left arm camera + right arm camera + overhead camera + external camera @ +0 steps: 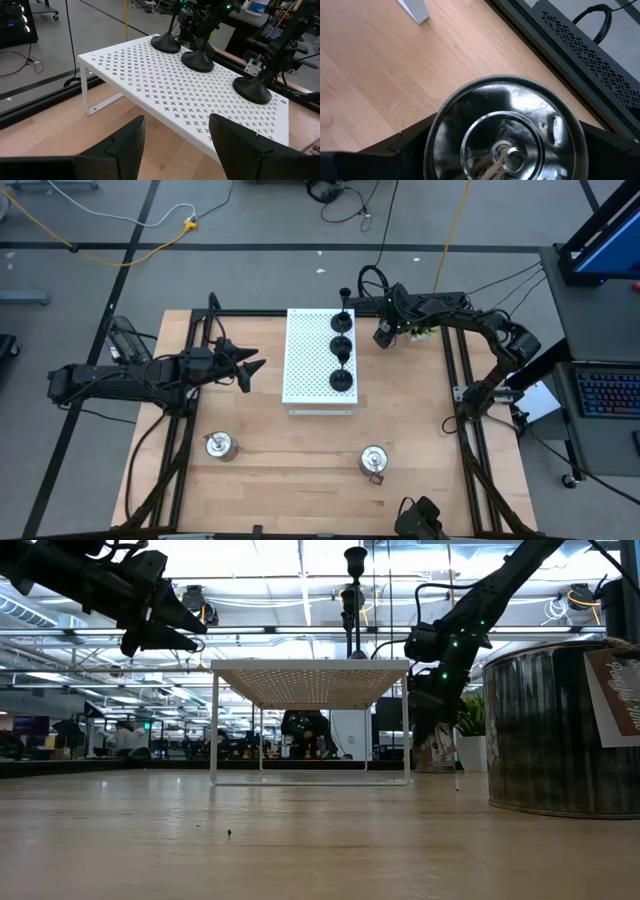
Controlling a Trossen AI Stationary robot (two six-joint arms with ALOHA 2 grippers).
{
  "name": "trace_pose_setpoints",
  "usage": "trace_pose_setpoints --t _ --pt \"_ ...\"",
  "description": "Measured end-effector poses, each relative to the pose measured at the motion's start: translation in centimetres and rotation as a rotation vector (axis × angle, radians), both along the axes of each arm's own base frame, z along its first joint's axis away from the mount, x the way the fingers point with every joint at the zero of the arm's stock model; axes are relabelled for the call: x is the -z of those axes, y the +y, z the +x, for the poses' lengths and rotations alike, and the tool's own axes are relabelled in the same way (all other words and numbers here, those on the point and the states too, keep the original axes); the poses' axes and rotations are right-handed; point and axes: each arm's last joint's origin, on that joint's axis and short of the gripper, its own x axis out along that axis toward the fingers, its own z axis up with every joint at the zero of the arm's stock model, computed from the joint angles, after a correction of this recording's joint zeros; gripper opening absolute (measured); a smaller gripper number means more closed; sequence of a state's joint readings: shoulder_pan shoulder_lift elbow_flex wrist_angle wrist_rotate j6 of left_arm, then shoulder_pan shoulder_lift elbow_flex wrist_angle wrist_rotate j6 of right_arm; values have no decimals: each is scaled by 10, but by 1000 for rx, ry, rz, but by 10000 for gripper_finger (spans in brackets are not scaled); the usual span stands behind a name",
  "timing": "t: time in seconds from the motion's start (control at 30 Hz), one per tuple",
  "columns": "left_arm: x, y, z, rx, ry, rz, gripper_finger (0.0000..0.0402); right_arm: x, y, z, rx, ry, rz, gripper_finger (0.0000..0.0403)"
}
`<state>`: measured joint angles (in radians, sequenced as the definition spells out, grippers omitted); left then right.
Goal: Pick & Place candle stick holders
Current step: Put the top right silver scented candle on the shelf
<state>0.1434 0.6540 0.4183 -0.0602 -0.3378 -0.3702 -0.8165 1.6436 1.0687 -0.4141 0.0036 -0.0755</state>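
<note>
Black candle stick holders (341, 345) with round bases and thin stems stand in a row along the right side of the white perforated board (305, 370); three bases show in the left wrist view (197, 60). My right gripper (385, 335) is just right of the board's far end, shut on a shiny silver holder (505, 125). Two more silver holders (219, 445) (374, 461) stand on the table near its front. My left gripper (250, 368) is open and empty, raised just left of the board, and it also shows in its own wrist view (177, 145). My right gripper pinches the silver holder between its two fingers, one on each side of its round rim (437, 142). The fingers point down from above. The wrist view looks down on the holder's round face, with the wooden table below it. Whether it rests on the table cannot be told.
A small green plant (418, 332) stands just right of my right gripper. The board is a raised shelf on thin legs (213, 730). A black frame rail (580, 45) runs along the table's right side. Bare wood (290, 450) lies between the two front silver holders.
</note>
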Motion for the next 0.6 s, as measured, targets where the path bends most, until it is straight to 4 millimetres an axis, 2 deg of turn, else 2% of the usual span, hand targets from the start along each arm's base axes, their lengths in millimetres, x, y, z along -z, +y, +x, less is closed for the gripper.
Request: trace_pose_setpoints --t 0.23,0.6 --pt "0 0 0 2 5 7 225 0 1 1 4 -3 4 344" --pt "2 0 -1 0 20 -2 225 0 16 16 -59 -3 3 344"
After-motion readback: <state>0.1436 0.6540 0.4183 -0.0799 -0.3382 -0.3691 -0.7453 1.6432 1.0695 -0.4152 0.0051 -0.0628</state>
